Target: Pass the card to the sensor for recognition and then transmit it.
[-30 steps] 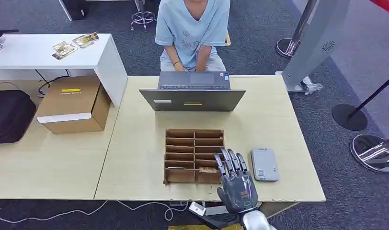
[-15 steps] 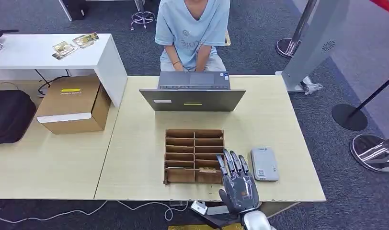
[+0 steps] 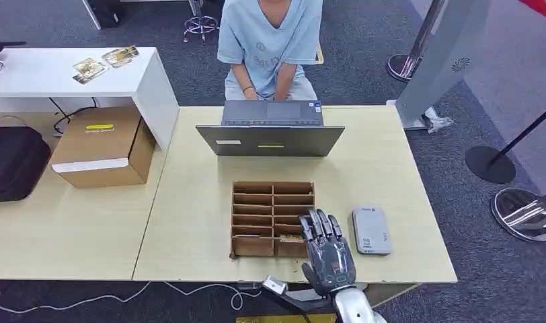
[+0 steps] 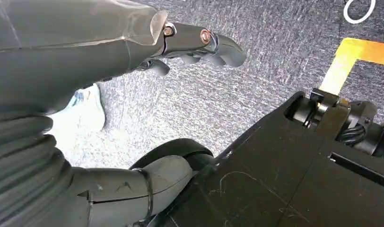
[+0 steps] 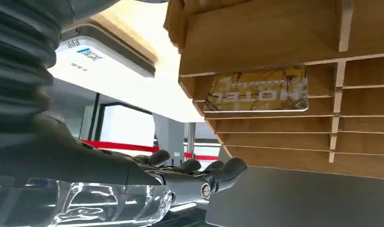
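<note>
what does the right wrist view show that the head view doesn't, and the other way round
Right wrist view alone: the card's printed face reading HOTEL, lying in a slot of the wooden rack.

Head view alone: the laptop's keyboard, the seated person, the cardboard box and the whole table.

Both: the right hand held over the rack's near right corner with nothing in it, fingers extended, and the grey sensor beside the rack.

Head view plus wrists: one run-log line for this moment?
phase: reach for card | right hand: open, over wooden rack | card: in rack slot, not held | sensor: beside rack | left hand: hanging, holds nothing
</note>
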Available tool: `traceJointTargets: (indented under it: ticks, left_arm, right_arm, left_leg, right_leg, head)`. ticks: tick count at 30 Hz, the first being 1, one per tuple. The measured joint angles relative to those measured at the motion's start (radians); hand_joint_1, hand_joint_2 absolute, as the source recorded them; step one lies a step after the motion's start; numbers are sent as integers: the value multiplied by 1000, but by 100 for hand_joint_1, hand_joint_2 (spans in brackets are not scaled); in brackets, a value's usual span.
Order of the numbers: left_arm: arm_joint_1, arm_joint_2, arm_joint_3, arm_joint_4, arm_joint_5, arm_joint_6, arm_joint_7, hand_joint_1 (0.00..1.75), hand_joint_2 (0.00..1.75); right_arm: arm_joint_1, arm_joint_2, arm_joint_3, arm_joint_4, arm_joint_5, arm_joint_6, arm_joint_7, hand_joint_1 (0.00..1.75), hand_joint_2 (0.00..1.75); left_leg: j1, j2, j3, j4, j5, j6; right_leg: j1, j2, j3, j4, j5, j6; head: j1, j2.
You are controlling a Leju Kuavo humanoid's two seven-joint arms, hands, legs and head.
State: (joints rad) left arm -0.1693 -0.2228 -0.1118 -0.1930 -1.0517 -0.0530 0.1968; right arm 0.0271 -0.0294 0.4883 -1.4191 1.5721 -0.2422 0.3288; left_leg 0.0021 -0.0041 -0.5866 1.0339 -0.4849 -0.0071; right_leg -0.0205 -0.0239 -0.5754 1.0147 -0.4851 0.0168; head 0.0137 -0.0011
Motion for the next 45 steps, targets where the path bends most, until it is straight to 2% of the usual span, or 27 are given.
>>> traceJointTargets:
  ticks: [10, 16, 18, 19, 20, 24, 32, 35, 36, 38, 40, 45]
  left_arm:
    - [2, 0, 11, 0, 6, 4, 0, 0, 175]
    - [3, 0, 20, 0, 11, 7, 0, 0, 175]
    - [4, 0, 23, 0, 11, 8, 0, 0, 175]
    - [4, 0, 25, 0, 12, 9, 0, 0, 175]
    - [4, 0, 25, 0, 12, 10, 0, 0, 175]
    - [5, 0, 29, 0, 12, 12, 0, 0, 175]
    - [7, 0, 36, 0, 15, 17, -3, 0, 175]
    - [8, 1, 45, 0, 19, 20, -3, 0, 175]
    - [9, 1, 47, 0, 20, 21, -3, 0, 175]
    - [11, 2, 51, 0, 23, 26, -13, 0, 175]
    - [14, 5, 52, 0, 27, 31, -29, 0, 175]
    - [19, 8, 59, 0, 31, 38, -39, 0, 175]
  right_arm:
    - [-8, 21, -18, 20, 0, 6, -18, 2, 175]
    - [-8, 24, -20, 20, 0, 9, -18, 14, 175]
    - [-8, 24, -21, 20, 0, 9, -18, 35, 175]
    - [-8, 25, -21, 20, 0, 10, -18, 35, 175]
    - [-8, 26, -21, 20, 0, 13, -18, 56, 175]
    - [-5, 27, -21, 19, 0, 24, -14, 68, 175]
    - [12, 27, -27, 8, 0, 24, -6, 72, 175]
    - [18, 27, -33, 3, 0, 27, -1, 82, 175]
    - [20, 27, -37, 2, 0, 30, 1, 87, 175]
    - [24, 27, -44, -2, 0, 30, 3, 113, 175]
    - [33, 27, -48, -6, 0, 30, 5, 120, 175]
    - [41, 27, -56, -8, -5, 26, 5, 154, 175]
  left_leg:
    - [0, 0, 0, 0, 0, 0]
    - [0, 0, 0, 0, 0, 0]
    - [0, 0, 0, 0, 0, 0]
    - [0, 0, 0, 0, 0, 0]
    - [0, 0, 0, 0, 0, 0]
    - [0, 0, 0, 0, 0, 0]
    - [0, 0, 0, 0, 0, 0]
    - [0, 0, 0, 0, 0, 0]
    - [0, 0, 0, 0, 0, 0]
    - [0, 0, 0, 0, 0, 0]
    - [0, 0, 0, 0, 0, 0]
    - [0, 0, 0, 0, 0, 0]
  right_leg:
    - [0, 0, 0, 0, 0, 0]
    - [0, 0, 0, 0, 0, 0]
    - [0, 0, 0, 0, 0, 0]
    - [0, 0, 0, 0, 0, 0]
    - [0, 0, 0, 0, 0, 0]
    - [0, 0, 0, 0, 0, 0]
    - [0, 0, 0, 0, 0, 0]
    - [0, 0, 0, 0, 0, 0]
    - [0, 0, 0, 0, 0, 0]
    - [0, 0, 0, 0, 0, 0]
    - [0, 0, 0, 0, 0, 0]
    - [0, 0, 0, 0, 0, 0]
  head:
    - [0, 0]
    - [0, 0]
    - [0, 0]
    - [0, 0]
    - [0, 0]
    - [0, 0]
    - [0, 0]
    - [0, 0]
    - [0, 0]
    - [0, 0]
    - [0, 0]
    - [0, 0]
